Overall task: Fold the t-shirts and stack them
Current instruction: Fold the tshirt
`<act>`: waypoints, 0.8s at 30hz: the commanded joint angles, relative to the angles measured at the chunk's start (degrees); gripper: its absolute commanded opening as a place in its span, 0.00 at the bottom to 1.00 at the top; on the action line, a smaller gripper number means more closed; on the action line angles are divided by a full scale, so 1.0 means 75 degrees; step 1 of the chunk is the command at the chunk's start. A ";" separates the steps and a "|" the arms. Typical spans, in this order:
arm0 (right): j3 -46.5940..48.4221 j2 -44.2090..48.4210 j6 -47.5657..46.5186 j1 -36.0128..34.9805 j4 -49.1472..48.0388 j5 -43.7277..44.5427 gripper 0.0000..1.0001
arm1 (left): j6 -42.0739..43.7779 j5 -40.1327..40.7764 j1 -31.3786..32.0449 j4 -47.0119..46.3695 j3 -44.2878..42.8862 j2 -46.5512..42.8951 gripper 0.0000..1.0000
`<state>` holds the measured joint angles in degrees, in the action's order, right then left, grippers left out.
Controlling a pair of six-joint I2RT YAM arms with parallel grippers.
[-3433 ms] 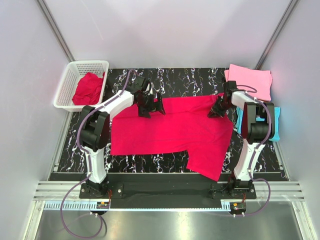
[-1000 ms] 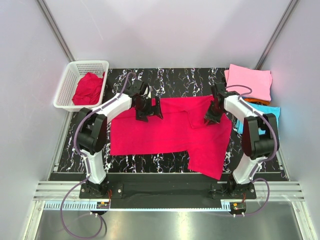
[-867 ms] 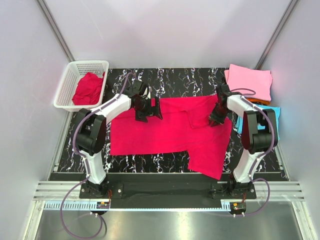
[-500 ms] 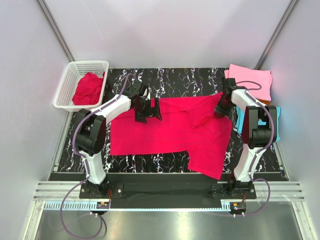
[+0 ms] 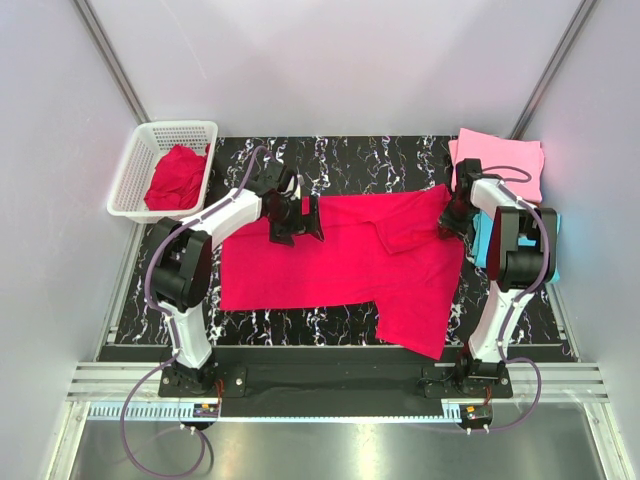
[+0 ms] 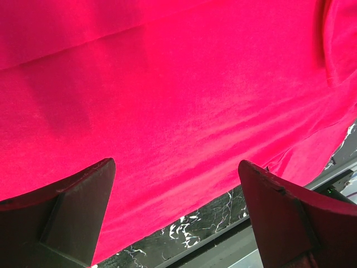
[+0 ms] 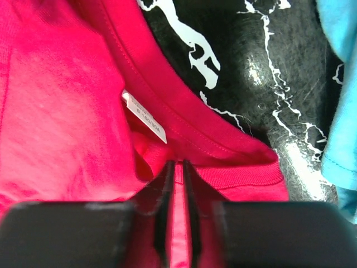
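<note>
A crimson t-shirt [image 5: 350,265] lies spread across the black marbled table, one part hanging toward the near edge. My left gripper [image 5: 297,219] is open just above the shirt's far left part; its dark fingers [image 6: 78,206] frame red cloth [image 6: 178,100]. My right gripper [image 5: 455,214] is shut on the shirt's collar at the far right; in the right wrist view the fingers [image 7: 177,184] pinch ribbed collar cloth beside a white label [image 7: 144,124]. A second crimson shirt [image 5: 176,177] lies crumpled in the basket. A folded pink shirt [image 5: 500,160] tops a stack over orange and turquoise [image 5: 548,245] ones.
A white mesh basket [image 5: 140,160] stands at the far left corner of the table. The folded stack sits at the far right corner, just beyond my right gripper. Black marbled tabletop [image 5: 370,160] shows beyond the spread shirt. Pale walls enclose the table.
My right gripper has pulled the collar toward the far right, drawing the shirt's folded-in part outward. My left gripper has stayed in place, open over the cloth.
</note>
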<state>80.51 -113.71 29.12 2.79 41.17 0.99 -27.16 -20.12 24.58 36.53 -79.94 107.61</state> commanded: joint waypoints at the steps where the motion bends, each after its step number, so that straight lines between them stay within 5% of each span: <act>1: 0.0397 -0.0143 -0.0157 -0.0008 -0.0110 0.0078 0.11 | 0.0117 0.0104 0.0028 -0.0043 -0.0415 -0.0098 0.99; 6: 0.0480 0.0160 -0.0063 -0.0008 0.0019 0.0102 0.09 | 0.0117 0.0140 0.0039 -0.0008 -0.0451 -0.0075 0.99; 14: 0.0773 0.0654 -0.0039 -0.0008 0.0440 -0.0015 0.20 | 0.0082 0.0093 0.0028 -0.0008 -0.0579 0.0089 0.99; 24: 0.0808 0.0350 -0.0110 -0.0008 0.0487 -0.0109 0.18 | 0.0094 0.0116 0.0028 0.0027 -0.0673 0.0136 0.99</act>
<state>84.79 -111.59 28.77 2.79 43.90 0.45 -26.98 -20.03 24.58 37.58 -82.89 108.25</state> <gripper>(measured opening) 0.187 0.987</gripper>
